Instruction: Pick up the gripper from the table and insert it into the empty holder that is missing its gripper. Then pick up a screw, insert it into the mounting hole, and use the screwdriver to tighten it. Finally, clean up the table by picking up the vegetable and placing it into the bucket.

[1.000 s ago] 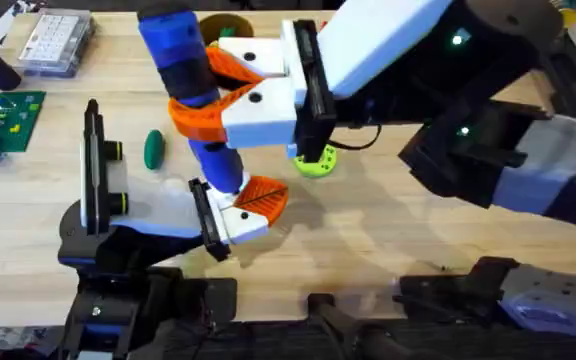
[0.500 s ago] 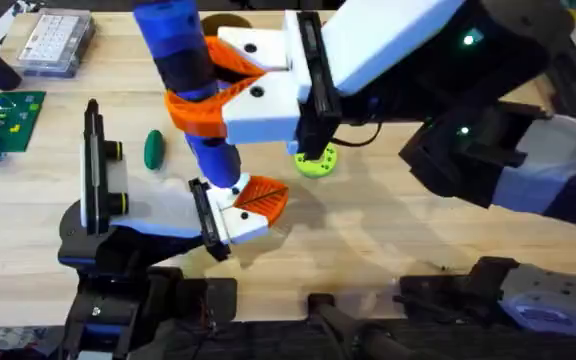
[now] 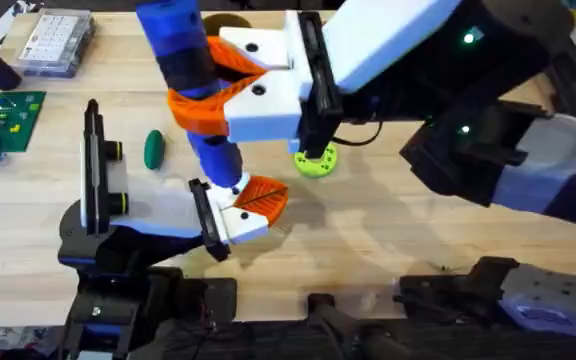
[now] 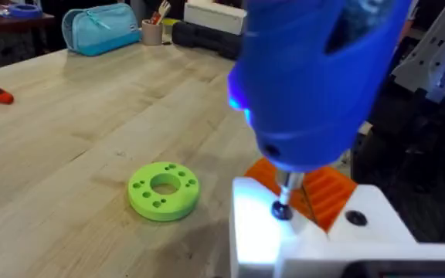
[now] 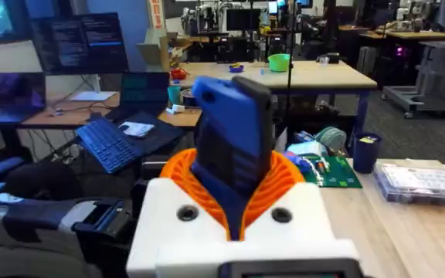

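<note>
My right gripper (image 3: 200,88) is shut on the blue screwdriver (image 3: 190,60), orange pads on both sides of its body (image 5: 234,131). The screwdriver tilts down to my left gripper (image 3: 218,222). Its metal bit (image 4: 288,185) rests on a dark screw (image 4: 282,210) in a white gripper piece (image 3: 243,210) with an orange ribbed pad (image 4: 323,193). That piece sits at the end of my left arm. The vegetable (image 3: 154,149), a dark green oval, lies on the table left of the screwdriver, apart from both grippers.
A lime-green disc with a centre hole (image 3: 315,161) lies right of the screwdriver tip. A clear parts box (image 3: 56,40) and a green board (image 3: 3,118) sit at the far left. A round brown container (image 3: 230,22) shows partly behind the screwdriver.
The right gripper and the screwdriver's upper end shifted slightly left and away. The tip stayed on the white piece, and the left arm has not moved.
</note>
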Available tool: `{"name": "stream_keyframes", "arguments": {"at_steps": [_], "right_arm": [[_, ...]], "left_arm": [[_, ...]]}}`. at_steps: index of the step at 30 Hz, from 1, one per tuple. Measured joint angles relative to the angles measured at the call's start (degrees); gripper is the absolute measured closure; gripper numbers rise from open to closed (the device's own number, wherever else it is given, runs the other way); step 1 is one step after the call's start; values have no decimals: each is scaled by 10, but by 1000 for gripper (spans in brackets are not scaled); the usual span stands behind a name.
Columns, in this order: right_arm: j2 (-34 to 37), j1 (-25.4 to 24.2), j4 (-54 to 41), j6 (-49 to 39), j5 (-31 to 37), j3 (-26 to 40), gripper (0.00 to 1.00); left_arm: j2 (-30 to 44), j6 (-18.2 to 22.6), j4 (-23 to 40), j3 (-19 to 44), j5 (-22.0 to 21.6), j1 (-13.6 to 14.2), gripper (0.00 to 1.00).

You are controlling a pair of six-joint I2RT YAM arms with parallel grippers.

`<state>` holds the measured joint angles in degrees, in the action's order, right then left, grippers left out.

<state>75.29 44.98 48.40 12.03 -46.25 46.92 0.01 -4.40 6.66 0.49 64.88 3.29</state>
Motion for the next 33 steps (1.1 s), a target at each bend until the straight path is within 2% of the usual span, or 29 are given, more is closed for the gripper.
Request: {"name": "stream_keyframes", "arguments": {"at_steps": [33], "right_arm": [[9, -5, -25, 0, -3, 1, 954]], "left_arm": [[0, -4, 0, 0, 0, 0, 985]]}}
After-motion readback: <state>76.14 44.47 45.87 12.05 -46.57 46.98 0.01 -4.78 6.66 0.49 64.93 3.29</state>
